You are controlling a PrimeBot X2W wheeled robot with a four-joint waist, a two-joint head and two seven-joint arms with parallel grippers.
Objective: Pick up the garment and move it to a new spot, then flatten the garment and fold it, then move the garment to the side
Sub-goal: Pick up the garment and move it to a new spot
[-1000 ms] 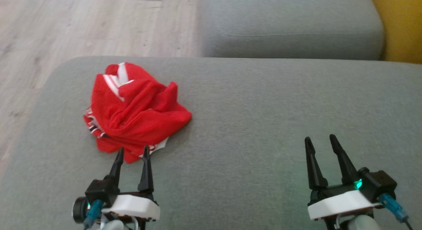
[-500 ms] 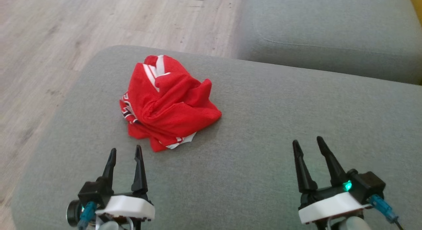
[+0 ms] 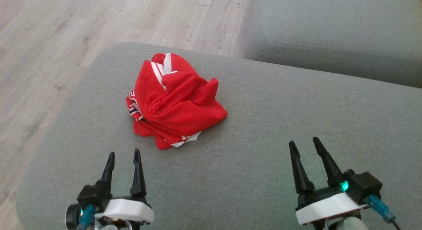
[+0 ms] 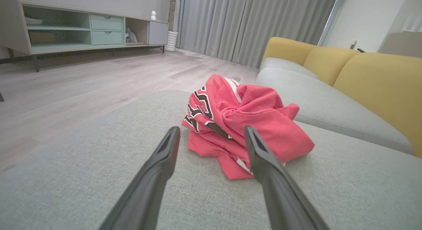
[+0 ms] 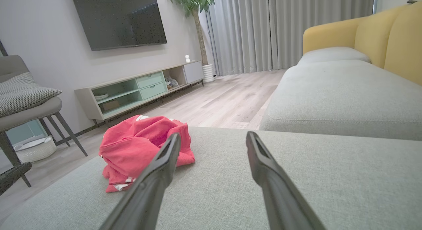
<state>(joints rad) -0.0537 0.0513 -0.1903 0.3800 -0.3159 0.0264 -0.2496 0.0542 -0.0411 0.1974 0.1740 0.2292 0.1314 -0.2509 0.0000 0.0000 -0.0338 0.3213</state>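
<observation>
though crumpled, garment point(image 3: 174, 98) on grey cushion point(image 3: 280, 131)

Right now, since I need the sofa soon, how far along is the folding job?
Nothing looks done: the red garment lies crumpled on the grey cushion. In hand: nothing; left hand and right hand are open, short of it. Left: pick up, move, flatten, fold, set aside.

Red garment point(image 3: 174, 99), white-striped, crumpled heap on grey cushion point(image 3: 263, 124).

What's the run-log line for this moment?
stage: pre-grasp | red jersey: crumpled on grey sofa cushion, untouched | left claw: open, short of jersey | right claw: open, clear of jersey
</observation>
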